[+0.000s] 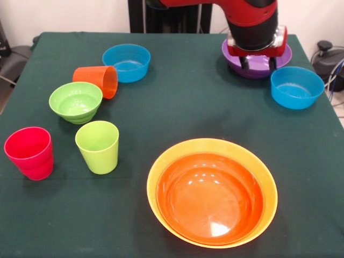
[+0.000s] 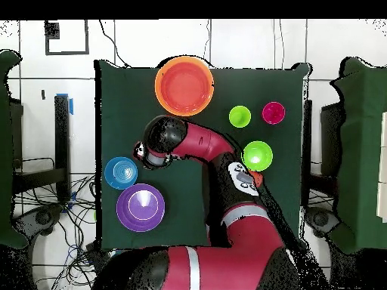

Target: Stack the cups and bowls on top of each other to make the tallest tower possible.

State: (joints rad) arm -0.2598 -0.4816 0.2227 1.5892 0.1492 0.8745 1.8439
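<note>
Stacking has barely begun; only the red-orange bowl (image 1: 210, 198) sits nested in the yellow-orange bowl (image 1: 159, 171) as the tower's base; cups, purple bowl (image 1: 259, 64), blue bowls and green bowl (image 1: 76, 101) lie scattered on the desk (image 1: 193, 107); the gripper (image 1: 257, 62) hangs over the purple bowl, its jaws open.

A robotics lab: a green-clothed bench (image 2: 136, 113) on a white tiled floor (image 2: 45, 98), loose cables (image 2: 45, 204) and a mounted red arm (image 2: 204, 143).
</note>
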